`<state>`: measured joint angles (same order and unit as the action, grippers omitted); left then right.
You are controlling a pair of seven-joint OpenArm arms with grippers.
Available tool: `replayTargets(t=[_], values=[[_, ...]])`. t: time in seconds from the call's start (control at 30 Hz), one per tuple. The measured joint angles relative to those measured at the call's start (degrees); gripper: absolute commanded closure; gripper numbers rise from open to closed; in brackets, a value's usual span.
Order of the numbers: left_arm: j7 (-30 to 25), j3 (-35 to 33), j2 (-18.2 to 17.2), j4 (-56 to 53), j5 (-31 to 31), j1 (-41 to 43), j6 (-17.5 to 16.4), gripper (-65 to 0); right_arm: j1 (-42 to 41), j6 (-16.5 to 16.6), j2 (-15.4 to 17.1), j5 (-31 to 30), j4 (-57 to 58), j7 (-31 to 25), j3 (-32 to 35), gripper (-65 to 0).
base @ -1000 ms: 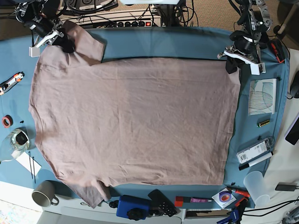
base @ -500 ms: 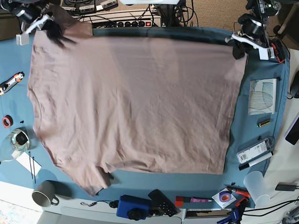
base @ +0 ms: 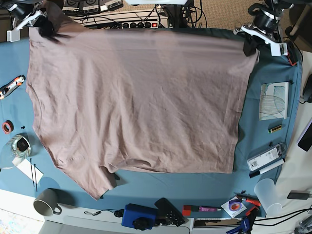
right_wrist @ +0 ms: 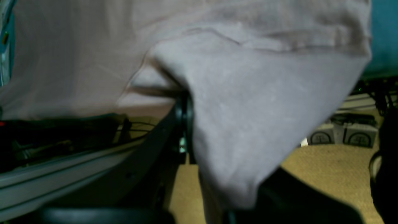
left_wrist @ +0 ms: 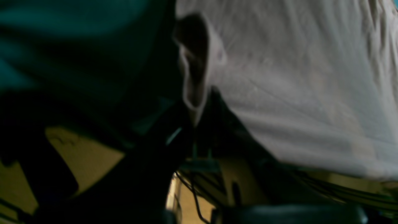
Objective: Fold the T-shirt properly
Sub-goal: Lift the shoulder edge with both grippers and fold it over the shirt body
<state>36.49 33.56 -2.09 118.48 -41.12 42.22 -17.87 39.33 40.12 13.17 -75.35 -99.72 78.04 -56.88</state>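
The mauve-tan T-shirt is stretched over the blue-teal table cloth, its far edge lifted by both arms. My left gripper at the far right is shut on the shirt's far right corner; the left wrist view shows the pinched cloth fold at the dark fingers. My right gripper at the far left is shut on the far left corner by the sleeve; in the right wrist view, cloth drapes over the fingers. The near sleeve lies on the table. The collar is hidden.
A striped card, a battery, a label box and a plastic cup lie at the right. A mug, a glass jar and red tape sit at the left. A blue device is near the front edge.
Both grippers have moved toward the far edge and outward, carrying the shirt's far corners. The folded top sleeve still hangs bunched at my right gripper, and the shirt's near edge has slid away from the front.
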Motion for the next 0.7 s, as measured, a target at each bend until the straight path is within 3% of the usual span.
replayTargets(t=[0.4,0.7], values=[[0.4,-0.1,0.0,0.5,1.8,-2.5,2.8,0.0,-7.5,0.0,0.4,8.0,0.0,-1.6,0.0,0.0],[0.8,-0.2,0.0,0.5,4.2,-7.1,4.1,0.0,-12.2,0.3,4.9,16.3,0.0,-6.8,5.0,0.0]])
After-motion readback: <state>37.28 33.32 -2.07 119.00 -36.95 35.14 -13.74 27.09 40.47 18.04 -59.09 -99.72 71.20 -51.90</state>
